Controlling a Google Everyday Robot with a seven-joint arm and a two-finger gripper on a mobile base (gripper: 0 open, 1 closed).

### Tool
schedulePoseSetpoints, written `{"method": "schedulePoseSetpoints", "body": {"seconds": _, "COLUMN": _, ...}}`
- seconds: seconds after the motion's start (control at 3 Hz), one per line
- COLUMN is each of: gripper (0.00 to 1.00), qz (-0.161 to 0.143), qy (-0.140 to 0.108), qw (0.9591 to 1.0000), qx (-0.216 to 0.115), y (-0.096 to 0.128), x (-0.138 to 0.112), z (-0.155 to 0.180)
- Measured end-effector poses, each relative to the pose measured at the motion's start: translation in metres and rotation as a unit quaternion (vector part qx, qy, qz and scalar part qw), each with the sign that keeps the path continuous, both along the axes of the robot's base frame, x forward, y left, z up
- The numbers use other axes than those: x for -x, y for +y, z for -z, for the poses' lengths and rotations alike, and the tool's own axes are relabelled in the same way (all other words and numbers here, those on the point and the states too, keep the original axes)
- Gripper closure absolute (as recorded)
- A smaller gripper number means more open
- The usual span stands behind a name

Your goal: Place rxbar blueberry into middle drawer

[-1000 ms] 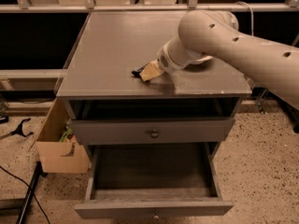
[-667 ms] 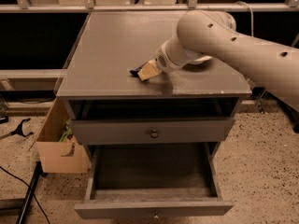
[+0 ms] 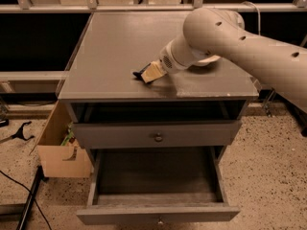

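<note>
My gripper [image 3: 149, 73] is low over the grey cabinet top [image 3: 115, 47], near its front edge at the middle. A small dark piece [image 3: 138, 74] shows at the gripper's left tip, lying on the top. It may be the rxbar blueberry; most of it is hidden by the gripper. The middle drawer [image 3: 158, 213] is pulled out wide below, and its deep dark tray holds nothing. The drawer front with the round knob [image 3: 156, 137] above it is partly open.
A cream bowl [image 3: 209, 60] sits on the cabinet top behind my arm, mostly hidden. An open cardboard box [image 3: 60, 152] stands on the floor to the cabinet's left. Cables and a dark tool lie on the floor at far left.
My gripper has risen slightly over the cabinet top. The drawers have not moved.
</note>
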State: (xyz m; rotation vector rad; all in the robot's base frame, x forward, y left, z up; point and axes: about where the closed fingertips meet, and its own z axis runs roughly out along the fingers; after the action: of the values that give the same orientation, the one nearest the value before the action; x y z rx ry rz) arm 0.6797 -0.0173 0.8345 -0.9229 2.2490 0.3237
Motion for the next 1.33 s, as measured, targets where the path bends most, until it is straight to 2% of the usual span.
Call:
{"method": "schedulePoseSetpoints", "body": {"seconds": 0.33, "gripper": 1.00, "qz": -0.036, "qy": -0.009, "qw": 0.9993, "qx": -0.001, "y": -0.010, "x": 0.010, "z": -0.017}}
{"method": "schedulePoseSetpoints", "body": {"seconds": 0.67, "gripper": 1.00, "qz": -0.089, "qy": -0.011, "qw": 0.9959, "qx": -0.009, "y": -0.032, "x": 0.029, "z": -0.039}}
{"method": "schedulePoseSetpoints", "body": {"seconds": 1.0, "gripper": 1.00, "qz": -0.124, "qy": -0.008, "qw": 0.9923, "qx": 0.006, "y": -0.059, "x": 0.047, "z": -0.048}}
{"method": "schedulePoseSetpoints", "body": {"seconds": 1.33, "gripper": 1.00, "qz": -0.132, "qy": -0.009, "qw": 0.9911, "qx": 0.011, "y": -0.073, "x": 0.053, "z": -0.047}}
